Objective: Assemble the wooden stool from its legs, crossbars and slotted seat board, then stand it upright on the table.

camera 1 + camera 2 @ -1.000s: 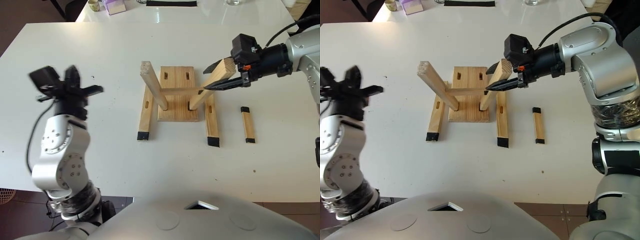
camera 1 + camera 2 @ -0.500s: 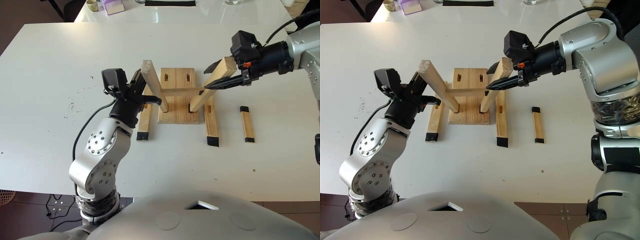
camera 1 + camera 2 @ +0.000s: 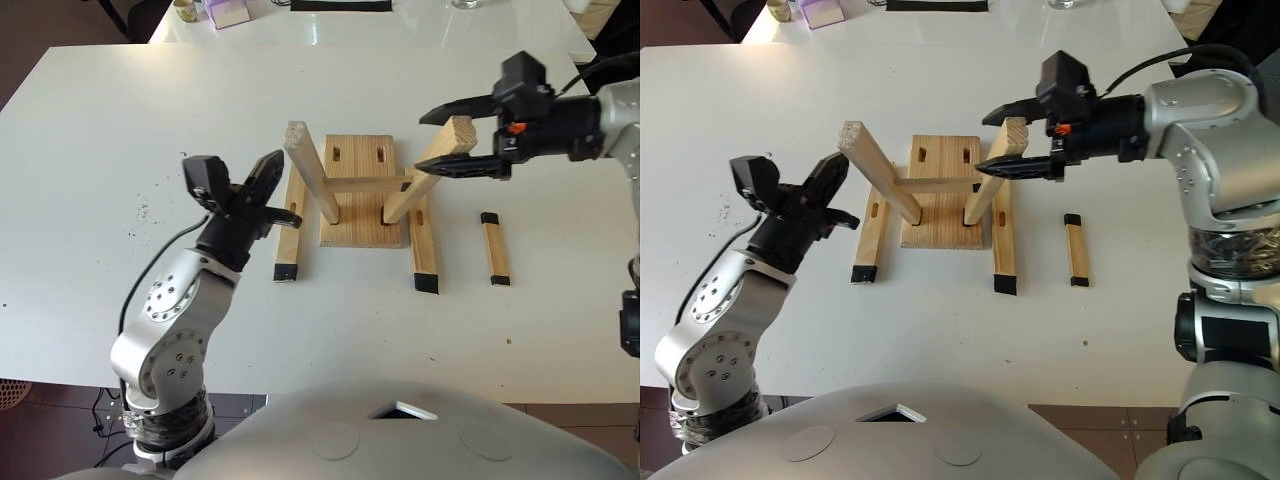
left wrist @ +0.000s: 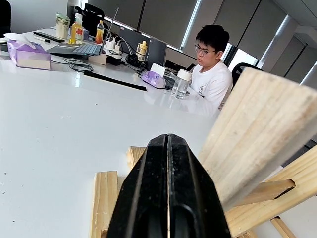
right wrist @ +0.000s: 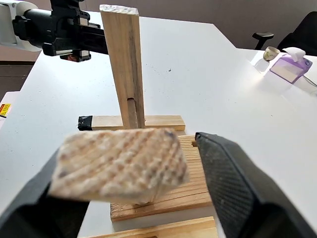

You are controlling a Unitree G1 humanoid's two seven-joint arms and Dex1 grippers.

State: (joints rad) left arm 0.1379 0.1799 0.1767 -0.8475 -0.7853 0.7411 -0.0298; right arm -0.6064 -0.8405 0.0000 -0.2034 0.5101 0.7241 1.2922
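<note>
The slotted seat board (image 3: pixel 358 160) lies flat mid-table. Two legs stand tilted in its near slots, the left leg (image 3: pixel 310 170) and the right leg (image 3: pixel 408 198), joined by a crossbar (image 3: pixel 365 182). My right gripper (image 3: pixel 420 140) is open, one finger on each side of the right leg's top (image 5: pixel 119 163) with gaps showing. My left gripper (image 3: pixel 277 160) is shut on nothing, its tip just left of the left leg's upper part. Two more legs (image 3: pixel 289 240) (image 3: pixel 424 245) lie flat beside the board. A short crossbar (image 3: pixel 494 248) lies to the right.
The white table (image 3: pixel 150 100) is bare to the left and along the front. On a second table behind it are a purple box (image 3: pixel 232 12), a cup (image 3: pixel 185 10) and a black strip (image 3: pixel 340 6).
My left arm swung in from the far left to the left leg, then drew back a little. My right gripper opened and let go of the right leg's top.
</note>
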